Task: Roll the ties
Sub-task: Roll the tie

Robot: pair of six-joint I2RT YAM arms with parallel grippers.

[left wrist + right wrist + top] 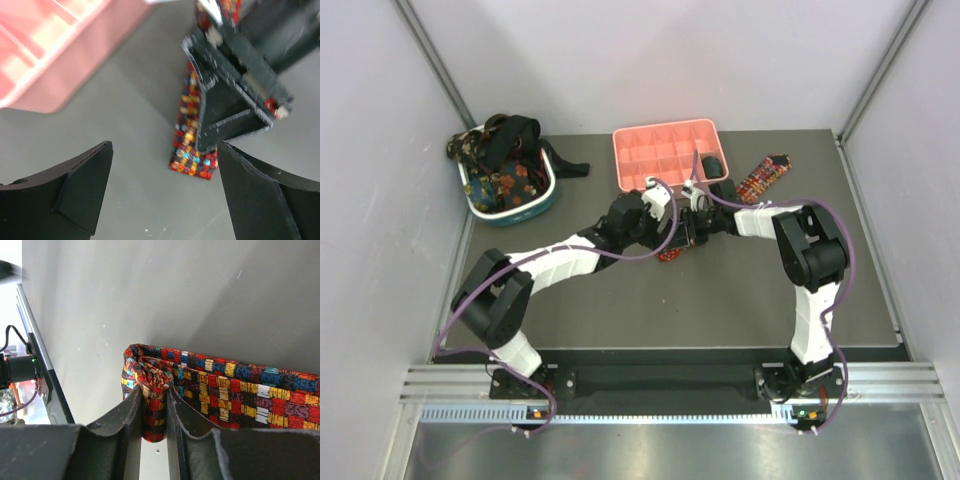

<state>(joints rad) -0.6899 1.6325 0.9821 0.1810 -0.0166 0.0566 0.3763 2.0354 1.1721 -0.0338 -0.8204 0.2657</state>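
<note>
The plaid tie (225,390) lies on the grey table (620,310), on the near right side of the pink tray (665,150). Seen from above, its far end rests well to the right of the tray, and the strip slants from there toward the middle of the table, where the two grippers meet.

The right gripper (156,425) is clamped on the tie's near end. In the right wrist view its two fingers press together on a small coil of the fabric. The folded layers of the coil bulge out above the fingertips, and a little red cloth pokes out below them. The rest of the tie runs off to the right of that view in a band of red, yellow, blue and dark squares.

The left gripper (165,200) sits just left of the right one, its arm reaching in from the near left. Its jaws stand wide apart and hold nothing, with bare table and the tie's end showing between the two dark fingers. In the left wrist view the tie's end and the right gripper lie just beyond the fingertips, roughly in line with the gap. I cannot tell whether the fingers touch the table. The pink tray is a blur at the upper left of that view.

The other ties (505,180), dark with red and green flowers or plain black, are heaped in the teal-and-white basket (520,208) at the far left, well apart from the grippers. One black end trails over the basket's right side onto the table
</note>
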